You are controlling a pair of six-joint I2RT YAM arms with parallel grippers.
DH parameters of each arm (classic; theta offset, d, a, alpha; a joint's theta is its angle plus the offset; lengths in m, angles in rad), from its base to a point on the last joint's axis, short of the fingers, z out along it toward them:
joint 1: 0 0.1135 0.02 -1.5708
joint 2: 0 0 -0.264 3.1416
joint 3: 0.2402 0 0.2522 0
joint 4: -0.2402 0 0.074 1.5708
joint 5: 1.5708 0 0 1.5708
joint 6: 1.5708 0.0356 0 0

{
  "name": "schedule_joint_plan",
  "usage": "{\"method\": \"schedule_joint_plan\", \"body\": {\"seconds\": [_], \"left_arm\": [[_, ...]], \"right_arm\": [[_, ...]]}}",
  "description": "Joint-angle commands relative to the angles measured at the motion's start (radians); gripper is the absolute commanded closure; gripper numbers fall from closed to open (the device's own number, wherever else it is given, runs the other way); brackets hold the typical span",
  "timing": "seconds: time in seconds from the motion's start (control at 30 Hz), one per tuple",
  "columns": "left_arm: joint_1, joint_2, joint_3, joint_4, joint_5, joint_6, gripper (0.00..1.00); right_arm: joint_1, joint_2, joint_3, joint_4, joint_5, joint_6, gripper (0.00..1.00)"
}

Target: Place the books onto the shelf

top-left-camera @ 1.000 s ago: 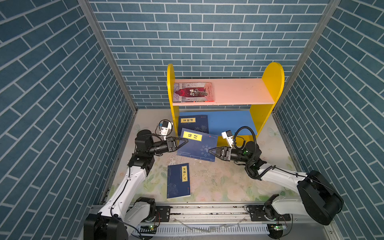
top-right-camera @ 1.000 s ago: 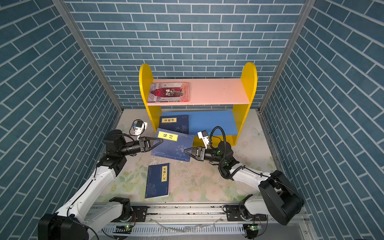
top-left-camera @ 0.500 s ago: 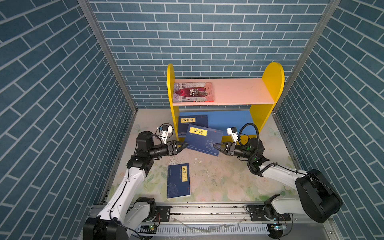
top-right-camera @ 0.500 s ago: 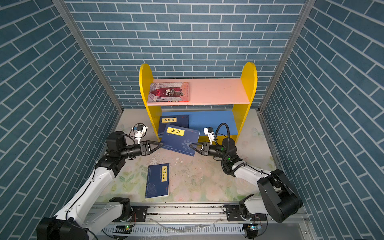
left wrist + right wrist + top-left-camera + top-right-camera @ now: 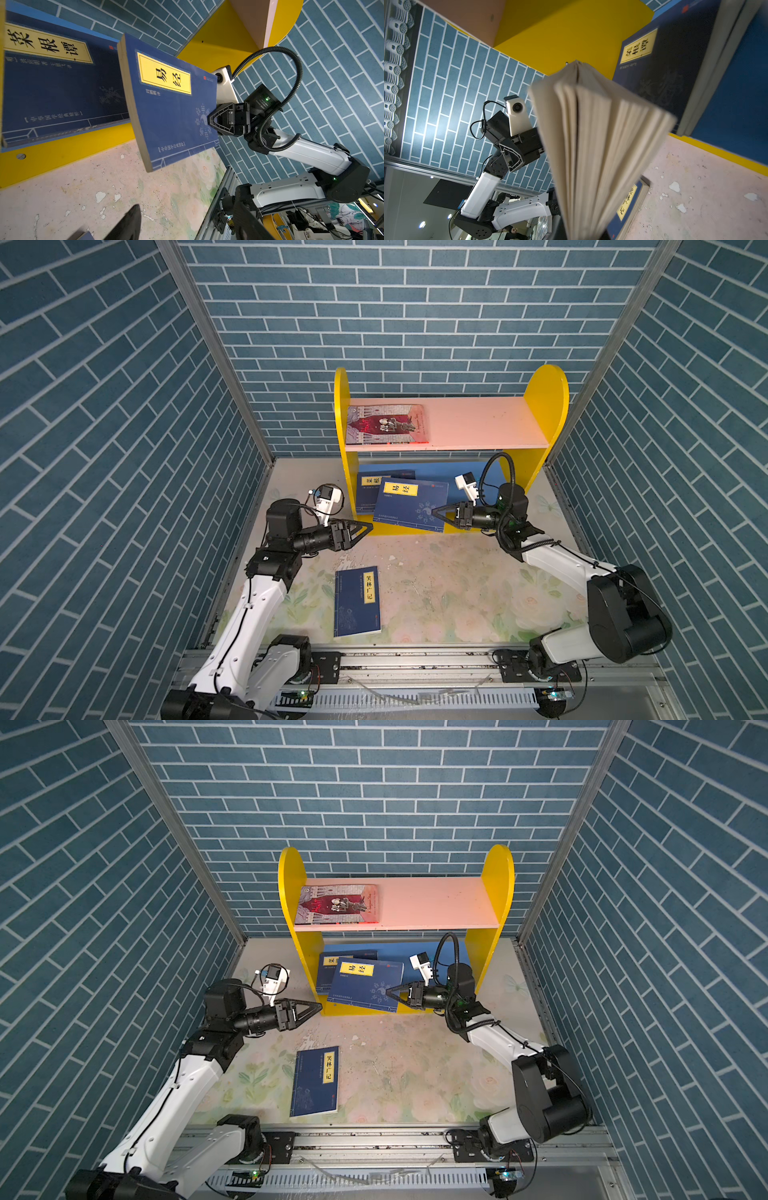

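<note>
The right pincer (image 5: 435,513) pinches the blue book (image 5: 409,506) tight by its edge. The left pincer (image 5: 369,526) is open and empty, just beside it.

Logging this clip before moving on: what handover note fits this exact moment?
Left gripper: open, empty, near the shelf.
Right gripper: shut on a navy book, tilted, partly over the lower board.
Done: grey-red book on the upper board; second navy book on the lower board.
Left: seat the held book; shelve the third navy book from the table.
</note>
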Motion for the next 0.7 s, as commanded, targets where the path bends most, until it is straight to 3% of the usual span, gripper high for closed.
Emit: {"method": "schedule_joint_plan", "body": {"seconds": [0.0, 0.67], "left_arm": [[0.006, -0.011, 0.020, -0.029, 0.009, 0.029, 0.29], [0.006, -0.013, 0.011, 0.017, 0.043, 0.024, 0.28]], "right_arm": [[-0.025, 0.053, 0.059, -0.006, -0.085, -0.053, 1.00], [-0.069, 0.309, 0.272, -0.017, -0.205, -0.054, 1.00]]}}
